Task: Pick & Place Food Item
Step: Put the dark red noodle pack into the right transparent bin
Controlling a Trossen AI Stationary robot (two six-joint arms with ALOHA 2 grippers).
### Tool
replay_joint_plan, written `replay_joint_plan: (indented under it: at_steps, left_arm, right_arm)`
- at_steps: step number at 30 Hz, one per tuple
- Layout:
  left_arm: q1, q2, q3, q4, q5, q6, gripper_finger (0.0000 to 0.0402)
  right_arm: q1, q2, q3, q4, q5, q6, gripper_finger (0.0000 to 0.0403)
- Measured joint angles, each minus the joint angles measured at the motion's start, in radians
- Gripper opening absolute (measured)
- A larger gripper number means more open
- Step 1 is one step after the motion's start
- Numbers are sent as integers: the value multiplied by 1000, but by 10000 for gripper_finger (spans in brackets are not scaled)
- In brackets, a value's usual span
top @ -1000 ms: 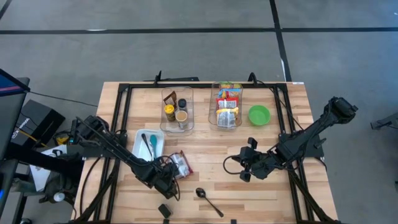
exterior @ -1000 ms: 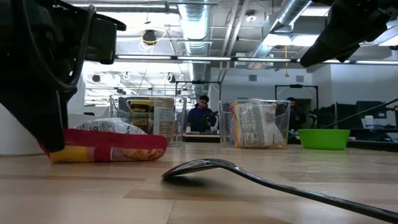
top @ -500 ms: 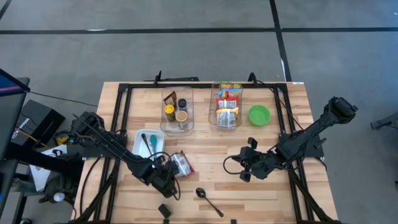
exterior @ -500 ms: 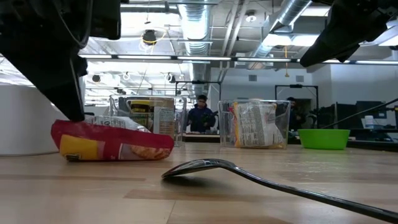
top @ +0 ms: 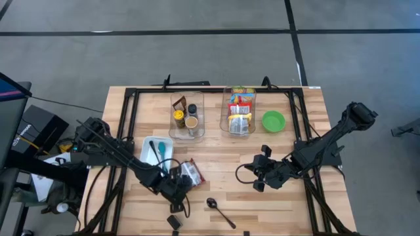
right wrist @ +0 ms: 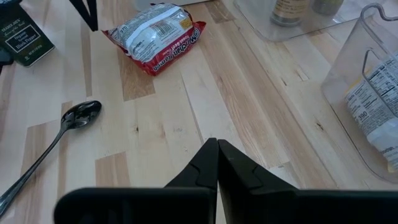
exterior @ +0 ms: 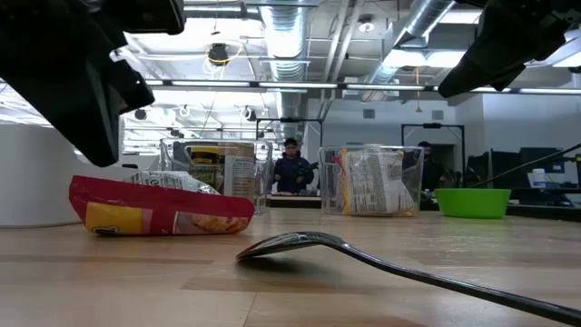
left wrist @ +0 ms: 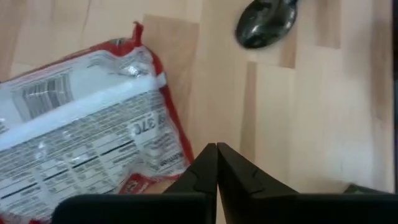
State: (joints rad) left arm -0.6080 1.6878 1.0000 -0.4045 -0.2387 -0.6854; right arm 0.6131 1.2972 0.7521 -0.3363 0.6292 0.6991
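**Beside the packet: left pincer closes on nothing**

Beside the red ramen packet (top: 189, 173), at its spoon-facing edge, the left pincer (left wrist: 216, 163) has snapped fully closed within the last second, fingertips meeting in the air above bare wood. The packet lies flat on the surface (top: 216, 151), apparently ungrasped, between white tray (top: 156, 152) and spoon (top: 218, 210). The grasp looks missed; a retry seems needed. Right pincer (right wrist: 217, 158), closed and empty, waits well right of the packet.
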Motion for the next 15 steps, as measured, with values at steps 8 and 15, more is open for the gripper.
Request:
replay_joint_plan:
  at_steps: [8,15]
  left_arm:
    - [-15,0,47,110,-48,-1,0]
    - [-19,0,153,108,-104,0,0]
  right_arm:
    - [0,0,0,0,0,0,0]
    - [0,0,0,0,0,0,0]
